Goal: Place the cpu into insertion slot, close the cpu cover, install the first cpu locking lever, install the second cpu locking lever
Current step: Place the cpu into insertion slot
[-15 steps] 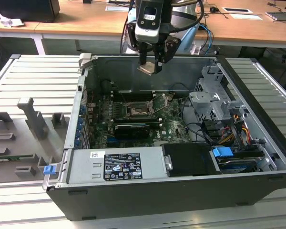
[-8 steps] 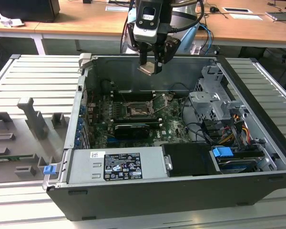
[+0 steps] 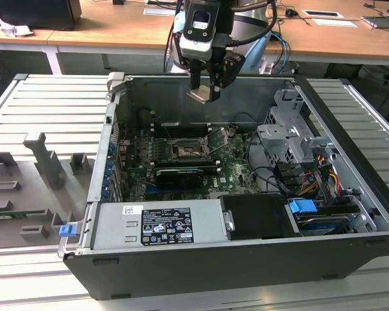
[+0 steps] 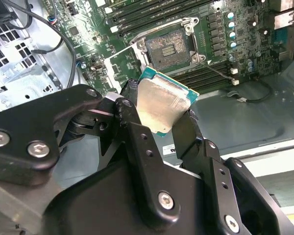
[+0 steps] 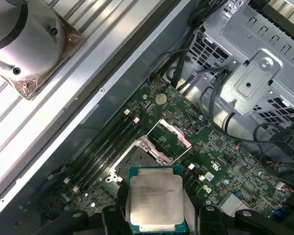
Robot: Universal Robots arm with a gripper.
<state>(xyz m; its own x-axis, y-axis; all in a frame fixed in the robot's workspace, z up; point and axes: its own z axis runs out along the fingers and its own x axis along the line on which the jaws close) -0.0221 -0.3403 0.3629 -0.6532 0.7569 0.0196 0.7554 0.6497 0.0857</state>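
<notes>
1. Your gripper [image 3: 206, 87] hangs high over the open computer case [image 3: 181, 272], above the green board [image 3: 236, 170]. The fingers [image 4: 130, 95] are closed partway and pinch the cpu [image 4: 161, 105] by two opposite edges.
2. The cpu is in the air, tilted, metal face toward the second wrist camera. It is well apart from the insertion slot [image 4: 169, 46]. In the first wrist view it covers the slot's near edge, but that is line of sight, not contact.
3. The slot is bare, with nothing seated in it. The cover [image 4: 121, 66] is swung open and tilted up just beside the slot.
4. Progress, my read: you are early, partway through step one. The cpu is in hand, but seating it is not done. Closing the cover is left, and both levers are left.
5. Levers: thin metal rods run beside the slot, too fine to tell one from the other. With the cover up, I judge neither is latched.
6. Counts: one cpu, one insertion slot, one cover, one gripper, two fingers, one case, one board.
7. The case sits on the ribbed grey bench [image 3: 52, 103]. One blue clip [image 3: 66, 230] is at the case's corner on the exterior view's left.
</notes>
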